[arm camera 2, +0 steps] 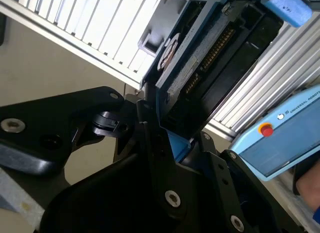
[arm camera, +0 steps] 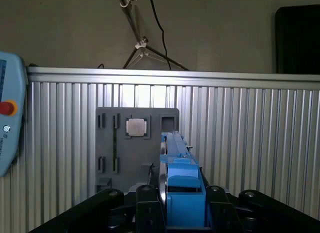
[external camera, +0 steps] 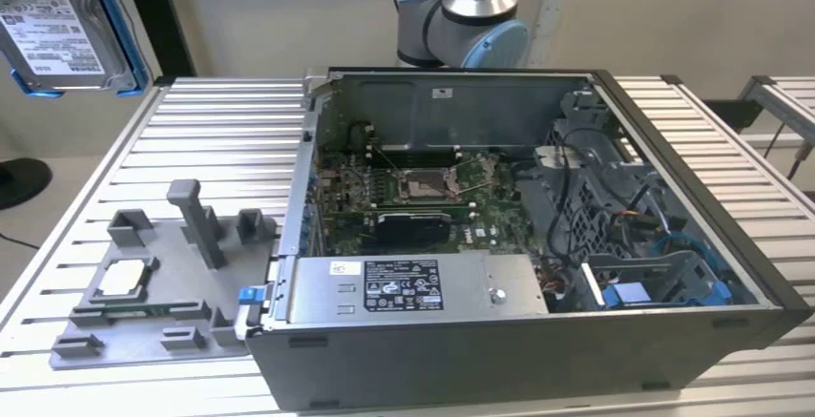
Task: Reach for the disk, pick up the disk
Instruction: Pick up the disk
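Two fingers (arm camera: 147, 208) clamp the disk (arm camera: 182, 190) aloft

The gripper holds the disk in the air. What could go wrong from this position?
1. The gripper seems to clamp the disk by its broad faces, on the blue bracket; if the plastic flexes or slips, the disk could fall.
2. In the first wrist view the disk hangs over the grey fixture tray, close to the chip; a drop might hit either.
3. The teach pendant lies close by; a swing could strike it.
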You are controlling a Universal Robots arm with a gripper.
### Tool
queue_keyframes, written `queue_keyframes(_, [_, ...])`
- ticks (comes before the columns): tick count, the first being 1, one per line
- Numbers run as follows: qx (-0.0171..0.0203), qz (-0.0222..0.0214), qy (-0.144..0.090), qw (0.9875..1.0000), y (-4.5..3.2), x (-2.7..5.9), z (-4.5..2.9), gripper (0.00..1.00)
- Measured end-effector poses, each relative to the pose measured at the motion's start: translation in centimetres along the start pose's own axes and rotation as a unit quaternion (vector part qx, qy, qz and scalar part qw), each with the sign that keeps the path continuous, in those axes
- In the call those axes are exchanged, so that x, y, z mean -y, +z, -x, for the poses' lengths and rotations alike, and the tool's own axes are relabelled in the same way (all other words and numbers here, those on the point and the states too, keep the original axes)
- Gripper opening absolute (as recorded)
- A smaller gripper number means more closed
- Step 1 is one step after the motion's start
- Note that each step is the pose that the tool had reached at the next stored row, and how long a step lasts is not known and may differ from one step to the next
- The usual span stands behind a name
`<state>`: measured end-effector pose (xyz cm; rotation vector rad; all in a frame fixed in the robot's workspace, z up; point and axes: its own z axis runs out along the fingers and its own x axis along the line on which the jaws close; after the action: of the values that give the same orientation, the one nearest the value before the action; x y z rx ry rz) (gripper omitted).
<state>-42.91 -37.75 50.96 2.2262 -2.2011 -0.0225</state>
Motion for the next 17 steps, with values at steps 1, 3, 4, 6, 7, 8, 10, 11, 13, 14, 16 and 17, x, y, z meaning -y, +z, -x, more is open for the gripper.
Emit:
queue_keyframes(1, [0.0, 0.0, 0.0, 1.0, 0.0, 0.07, 0.0, 0.0])
queue_keyframes(3, [0.0, 0.0001, 0.0, 1.0, -0.01, 0.28, 0.0, 0.0])
queue_keyframes(4, [0.0, 0.0, 0.0, 1.0, -0.01, 0.42, 0.0, 0.0])
queue_keyframes(6, [0.0, 0.0, 0.0, 1.0, -0.02, 0.72, 0.0, 0.0])
queue_keyframes(7, [0.0, 0.0001, 0.0, 1.0, -0.02, 0.86, 0.0, 0.0])
queue_keyframes(8, [0.0, 0.0, 0.0, 1.0, -0.02, 0.98, -0.01, 0.0])
queue_keyframes(10, [0.0, 0.0, 0.0, 1.0, -0.03, 1.21, -0.01, 0.0])
queue_keyframes(11, [0.0, 0.0, 0.0, 1.0, -0.03, 1.32, -0.01, 0.0])
queue_keyframes(13, [0.0, 0.0, 0.0, 1.0, -0.03, 1.56, -0.01, 0.0])
queue_keyframes(14, [0.0, 0.0, 0.0, 1.0, -0.03, 1.68, -0.01, 0.0])
queue_keyframes(16, [0.0, 0.0001, 0.0, 1.0, -0.04, 1.91, -0.02, 0.0])
queue_keyframes(17, [0.0, 0.0, 0.0, 1.0, -0.04, 2.01, -0.02, 0.0])
